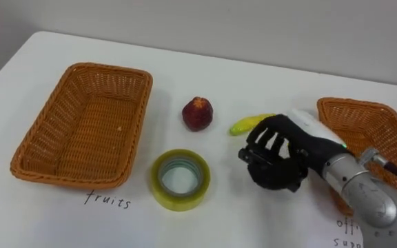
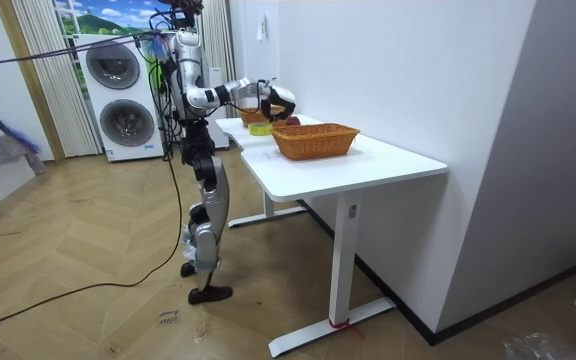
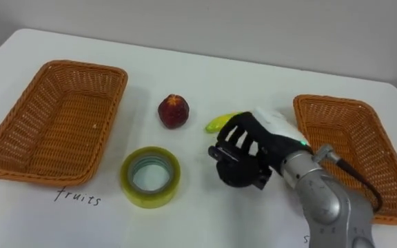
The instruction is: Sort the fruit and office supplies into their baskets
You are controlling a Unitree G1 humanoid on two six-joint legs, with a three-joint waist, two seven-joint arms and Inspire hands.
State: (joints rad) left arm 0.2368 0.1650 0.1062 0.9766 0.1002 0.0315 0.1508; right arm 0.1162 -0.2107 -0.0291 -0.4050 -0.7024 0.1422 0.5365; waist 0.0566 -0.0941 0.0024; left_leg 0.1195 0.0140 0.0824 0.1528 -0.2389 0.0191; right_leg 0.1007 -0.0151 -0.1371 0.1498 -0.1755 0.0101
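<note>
Tape roll, yellow-green and lying flat with its hole facing up, sits near the front of a white table with fruit and two wicker baskets around it. Just beyond the roll and slightly to its right stands a red fruit, apart from it and from everything else. Farther right of the roll, at about the same depth as the red fruit, lies a yellow banana, its right end hidden behind the robot's right hand.

That black hand hangs just to the right of the roll, without touching it, on an arm that comes in from the lower right. Its fingers are spread and bent downward, with the thumb curved below them. Whether they close on anything cannot be told.

To the left of the roll sits the left basket, long and rectangular, with nothing in it. A handwritten label is written on the table at its front edge. Well to the right of the roll, past the hand, lies the right basket, partly covered by the robot's forearm.

In the room view the robot stands upright at the table's far end on a wooden floor, with its right arm reaching over the tabletop. Stacked washing machines stand behind it.
</note>
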